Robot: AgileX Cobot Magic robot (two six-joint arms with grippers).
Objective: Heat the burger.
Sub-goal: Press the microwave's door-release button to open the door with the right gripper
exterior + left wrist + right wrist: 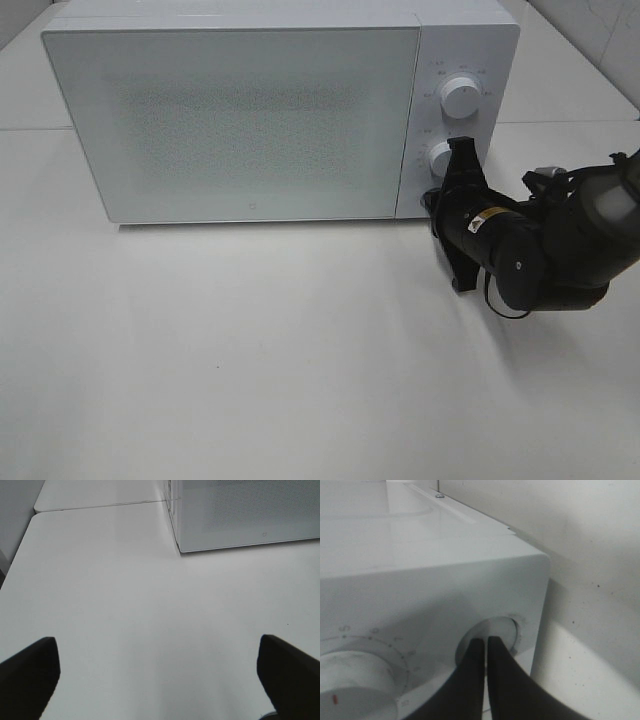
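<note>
One shut microwave [245,120], R end effector [485,641] at round btn [504,628]

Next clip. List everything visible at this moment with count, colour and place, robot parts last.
microwave: one, white, door closed, at the back of the table.
knobs: two, white, one above the other on the microwave's right-hand panel.
round button: one, white, on the same panel next to a knob.
table: one, white, under everything.
burger: none in view.
left pincer: one, black, open, over bare table.
right pincer: one, black, shut, tips at the round button.
</note>
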